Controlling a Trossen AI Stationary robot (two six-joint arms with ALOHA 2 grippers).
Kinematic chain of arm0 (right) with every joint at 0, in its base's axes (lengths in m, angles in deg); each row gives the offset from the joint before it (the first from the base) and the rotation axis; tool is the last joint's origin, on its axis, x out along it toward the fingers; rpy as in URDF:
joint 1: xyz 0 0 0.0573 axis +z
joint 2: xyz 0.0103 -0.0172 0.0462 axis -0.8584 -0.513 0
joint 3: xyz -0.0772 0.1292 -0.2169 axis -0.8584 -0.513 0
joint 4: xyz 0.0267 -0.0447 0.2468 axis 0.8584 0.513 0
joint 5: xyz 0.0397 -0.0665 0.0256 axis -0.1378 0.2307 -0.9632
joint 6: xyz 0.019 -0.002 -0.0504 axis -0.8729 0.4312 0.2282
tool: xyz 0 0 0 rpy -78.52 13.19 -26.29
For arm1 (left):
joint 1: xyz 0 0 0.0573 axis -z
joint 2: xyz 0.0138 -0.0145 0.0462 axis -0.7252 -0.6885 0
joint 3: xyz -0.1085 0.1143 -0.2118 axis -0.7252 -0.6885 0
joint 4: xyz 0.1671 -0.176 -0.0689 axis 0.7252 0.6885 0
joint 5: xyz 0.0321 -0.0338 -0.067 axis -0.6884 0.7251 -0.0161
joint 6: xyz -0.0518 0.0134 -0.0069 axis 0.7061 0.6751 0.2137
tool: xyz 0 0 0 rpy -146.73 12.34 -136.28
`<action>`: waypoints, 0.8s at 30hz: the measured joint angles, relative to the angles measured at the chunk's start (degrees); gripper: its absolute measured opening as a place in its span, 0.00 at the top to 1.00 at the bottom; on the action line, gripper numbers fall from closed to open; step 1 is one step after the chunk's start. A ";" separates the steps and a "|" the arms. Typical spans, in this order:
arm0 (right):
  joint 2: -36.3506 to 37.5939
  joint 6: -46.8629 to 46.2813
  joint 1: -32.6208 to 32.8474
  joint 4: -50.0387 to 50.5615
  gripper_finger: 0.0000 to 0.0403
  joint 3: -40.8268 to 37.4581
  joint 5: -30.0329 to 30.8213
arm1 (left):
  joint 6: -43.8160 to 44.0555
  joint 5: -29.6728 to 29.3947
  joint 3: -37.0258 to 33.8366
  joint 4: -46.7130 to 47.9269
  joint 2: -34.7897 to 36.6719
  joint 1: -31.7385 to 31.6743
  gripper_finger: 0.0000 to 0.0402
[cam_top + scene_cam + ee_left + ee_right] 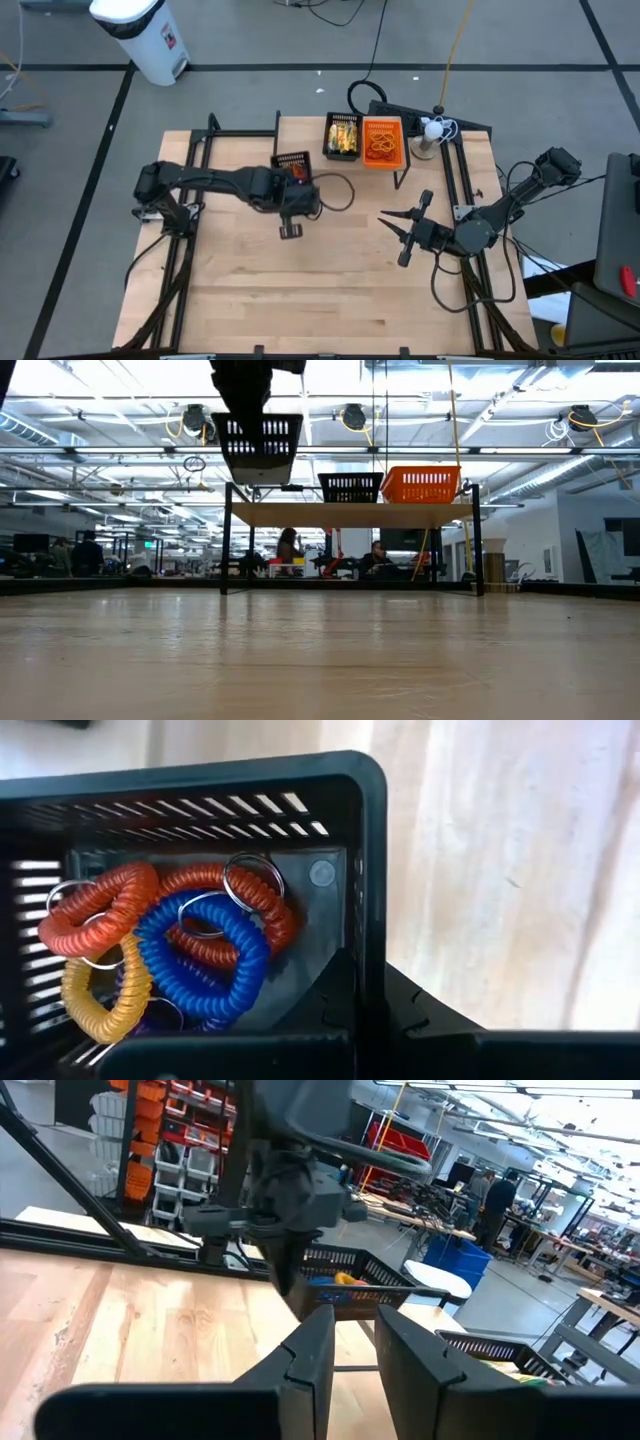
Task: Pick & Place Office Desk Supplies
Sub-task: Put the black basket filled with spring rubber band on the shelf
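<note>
A black mesh basket (365,870) hangs in the air with my left gripper (295,185) shut on it, above the table's middle. Coiled loops lie in it: red (215,885), orange (90,915), blue (215,965) and yellow (95,1000), with silvery rings. The low view shows the same basket (258,440) well above the tabletop. My right gripper (405,228) waits at the right, held level and open, with nothing between its fingers (305,1355). My left gripper holds the black basket by its top rim beside a corner (345,1038); the rim and the picture's edge hide the fingertips. The fingers come slanting down from above. The basket hangs lifted clear of the table, about level, with the loops resting on its floor.
On a raised shelf (350,515) at the far edge stand a black basket (342,135) with yellow pieces and an orange basket (383,142) with orange loops. A white object (432,130) with cables sits beside them. Bare wood (330,290) fills the near half.
</note>
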 joint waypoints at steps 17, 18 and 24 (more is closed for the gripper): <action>0.00 1.78 -0.01 0.24 0.83 0.00 0.12 | -11.80 0.24 0.00 -2.31 0.00 -10.82 1.00; 0.00 1.78 -0.01 0.24 0.83 0.00 0.12 | -12.41 0.24 0.00 -2.58 0.00 -11.47 1.00; 0.00 1.78 -0.01 1.29 0.83 0.00 0.16 | -17.70 0.51 0.00 -3.35 0.00 -14.51 1.00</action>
